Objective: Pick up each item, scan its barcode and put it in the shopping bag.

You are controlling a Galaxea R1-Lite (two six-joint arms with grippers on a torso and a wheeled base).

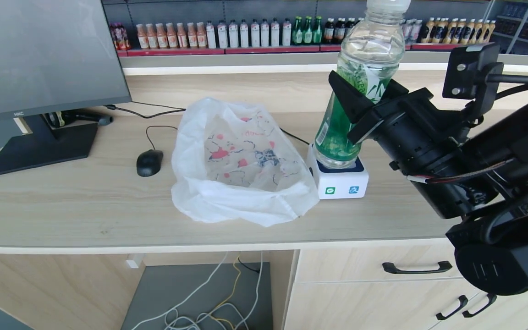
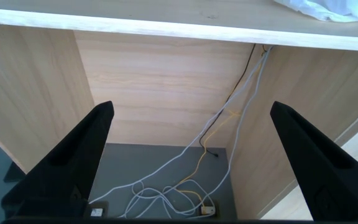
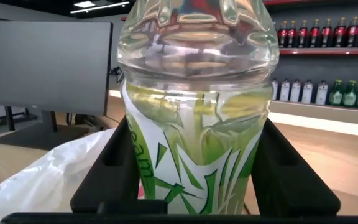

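One green-label drink bottle [image 1: 367, 55] in play. Left gripper [image 2: 191, 112] is spread wide and hangs higher than the counter edge. Shopping bag [image 1: 241, 160] lies open mid-counter, with the white scanner box [image 1: 342, 181] just beside it at its 3 o'clock. Right gripper [image 1: 355, 110] clamps the bottle upright, base right over the scanner. Step is likely scanning. Next: carry the bottle toward 9 o'clock, lower it into the bag mouth, release.

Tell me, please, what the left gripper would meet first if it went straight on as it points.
Probably nothing close: it would pass over the counter edge, possibly meeting the far part of the counter or what stands there; depth is unclear.
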